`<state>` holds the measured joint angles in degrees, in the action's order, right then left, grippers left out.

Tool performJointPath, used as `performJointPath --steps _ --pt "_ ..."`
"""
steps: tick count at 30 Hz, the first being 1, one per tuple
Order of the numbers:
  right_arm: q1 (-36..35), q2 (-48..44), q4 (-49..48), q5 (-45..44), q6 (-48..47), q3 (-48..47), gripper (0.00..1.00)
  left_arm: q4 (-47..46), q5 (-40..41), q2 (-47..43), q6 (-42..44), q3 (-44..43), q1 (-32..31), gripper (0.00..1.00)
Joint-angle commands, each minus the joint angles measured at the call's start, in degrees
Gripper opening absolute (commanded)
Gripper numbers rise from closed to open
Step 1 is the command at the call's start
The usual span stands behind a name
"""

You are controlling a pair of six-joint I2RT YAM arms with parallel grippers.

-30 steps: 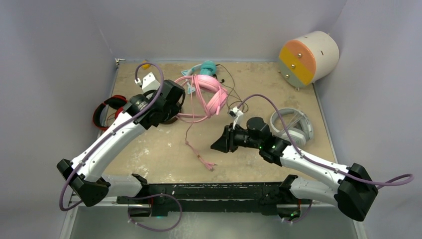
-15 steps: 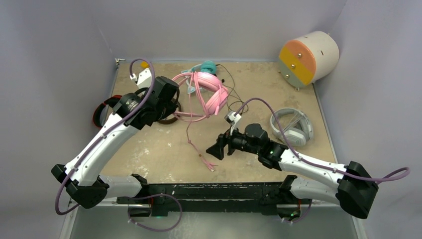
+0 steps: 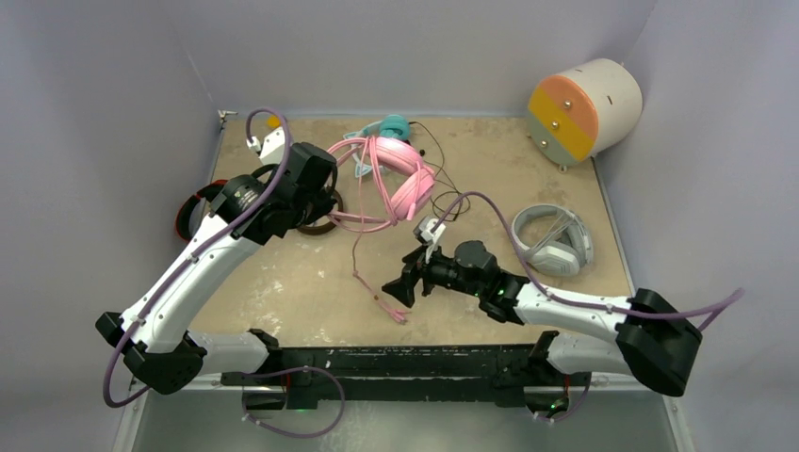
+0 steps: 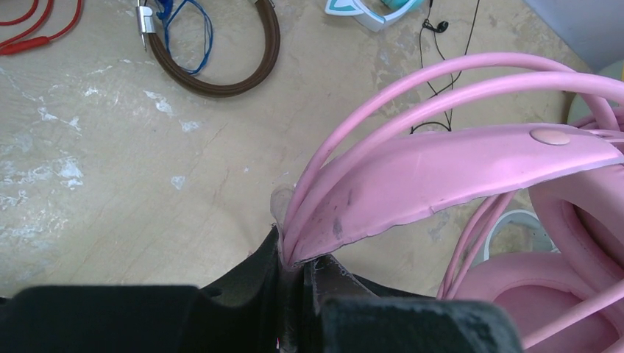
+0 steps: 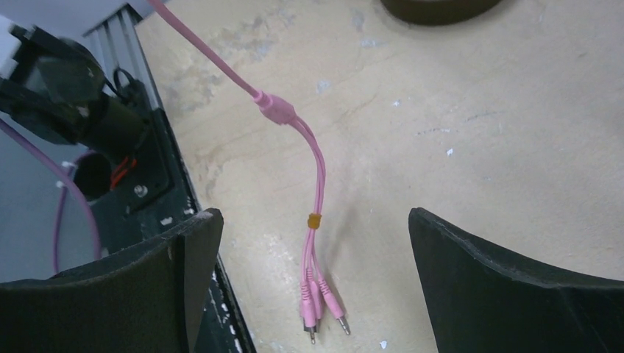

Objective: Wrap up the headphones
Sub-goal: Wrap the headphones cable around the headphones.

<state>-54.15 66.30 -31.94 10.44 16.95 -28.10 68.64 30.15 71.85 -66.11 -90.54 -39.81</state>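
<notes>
- Presently, left end effector (image 4: 294, 268): closed on the pink pair (image 4: 441, 173), pinching the middle of the headband, pad and frame tubes together; pair held above the bench (image 3: 283, 282), rear centre.
- Right end effector (image 5: 313, 243): spread wide, holding nothing, low over the bench near the front edge.
- Pink cable (image 5: 318, 184): trailed from the pair onto the bench, split into thinner leads ending in plugs (image 5: 316, 312); lay flat, seen between the right jaws.
- Brown pair (image 4: 221, 90): flat on bench, left of the pink pair, blue cord (image 4: 188, 29) inside its band.
- Grey-white pair (image 3: 551, 240): flat at right, apart from both arms.
- Red pair (image 3: 193, 212): at left edge.
- Teal pair (image 3: 391, 127): at rear, behind the pink.
</notes>
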Motion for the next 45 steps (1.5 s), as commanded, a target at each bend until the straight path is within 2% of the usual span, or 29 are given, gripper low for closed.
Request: performJointPath --steps 1,5,10,13,16,19,26,31,33,36,38,45 --pt "-1.2 4.9 -8.2 -0.2 -3.4 0.1 0.98 -5.5 -1.1 -1.7 -0.8 -3.3 0.1 0.0" --pt "-2.7 10.4 -8.4 -0.8 -3.9 -1.3 0.92 -5.7 -1.1 -2.2 -0.8 -3.1 0.0 0.0" --pt "-4.2 14.7 -12.8 -0.2 -1.3 1.4 0.83 -5.7 -1.3 -2.5 -0.7 -2.7 0.1 0.0" --pt "-6.3 16.6 -10.5 -1.6 -1.0 1.1 0.75 -5.5 -1.3 -2.6 -0.6 -2.4 0.1 0.0" --pt "-10.9 17.9 -5.6 -7.9 -1.7 -0.6 0.73 -5.9 -1.2 -3.1 -0.6 -1.7 0.1 0.0" --pt "-12.5 18.9 -3.0 -11.6 -1.1 -0.9 0.71 -6.2 -1.2 -3.4 -0.5 -1.3 0.1 0.0" --pt "-12.6 22.5 -1.5 -13.4 0.0 -1.7 0.68 -6.1 -1.6 -3.7 -0.6 -1.4 0.0 0.0" --pt "-13.1 27.3 1.5 -13.9 -0.5 -4.9 0.6 -6.0 -1.4 -4.2 -0.5 -1.1 0.1 0.0" --pt "-13.5 27.8 1.9 -14.7 -0.6 -5.5 0.49 -5.9 -1.4 -4.4 -0.4 -1.1 0.1 0.0" --pt "-13.5 25.7 0.6 -17.4 0.6 -3.9 0.17 -5.6 -1.4 -4.8 -0.2 -1.2 0.1 0.0" --pt "-13.4 23.5 0.3 -17.2 3.5 -2.0 0.0 -5.6 -1.6 -5.1 0.1 -1.2 0.1 0.0" --pt "-12.7 14.3 3.3 -22.9 5.7 1.6 0.0 -5.3 -1.6 -7.5 1.0 0.5 0.0 0.0"
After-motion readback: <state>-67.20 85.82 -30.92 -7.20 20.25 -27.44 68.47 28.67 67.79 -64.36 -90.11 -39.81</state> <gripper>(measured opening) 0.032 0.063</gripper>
